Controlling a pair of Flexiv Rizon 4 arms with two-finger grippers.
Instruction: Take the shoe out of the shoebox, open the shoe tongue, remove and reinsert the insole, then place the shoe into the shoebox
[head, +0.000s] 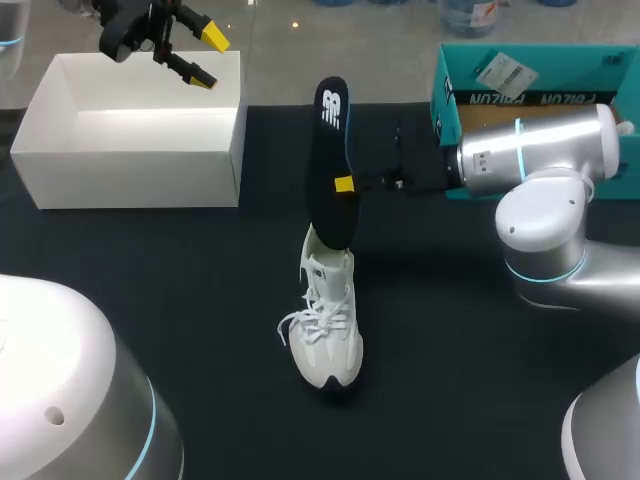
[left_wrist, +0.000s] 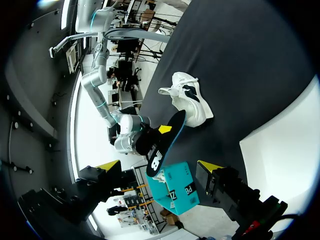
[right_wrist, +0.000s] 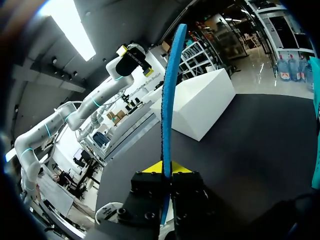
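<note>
A white laced shoe stands on the black table near the middle, toe toward the front edge. A black insole with a blue underside rises nearly upright from the shoe's opening, its lower end at the heel. My right gripper is shut on the insole's edge at mid-length. My left gripper hangs open above the far right corner of the white shoebox, holding nothing.
A teal box sits at the back right, behind my right arm. The white shoebox takes up the back left. My arms' bases fill the front corners.
</note>
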